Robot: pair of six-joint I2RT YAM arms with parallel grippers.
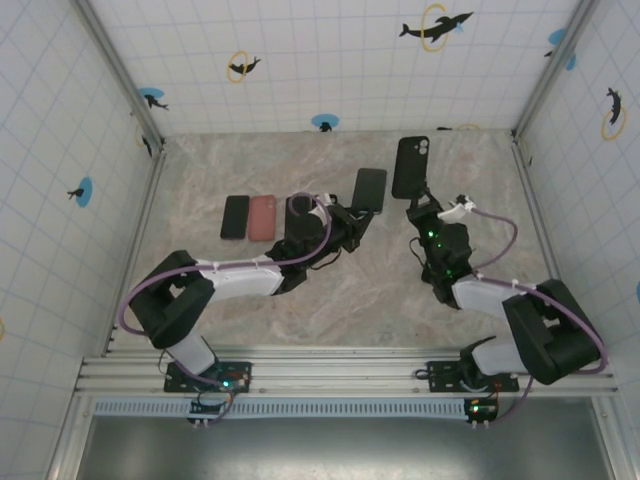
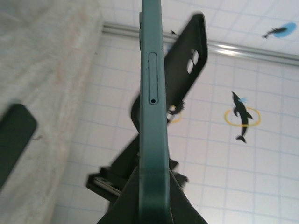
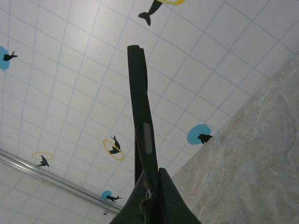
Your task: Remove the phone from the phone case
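My left gripper is shut on a dark green phone, held clear of the table near the middle. The left wrist view has that phone edge-on, pinched at its lower end between my fingers. Off to the right, my right gripper is shut on the empty black phone case, lifted with its camera cut-out at the top. The right wrist view catches the case edge-on, rising from the fingers. Behind the phone, the case also appears in the left wrist view. Phone and case are apart.
A black phone and a salmon-pink phone or case lie side by side on the marble table at left centre. Tiled walls with dolphin stickers enclose the table on three sides.
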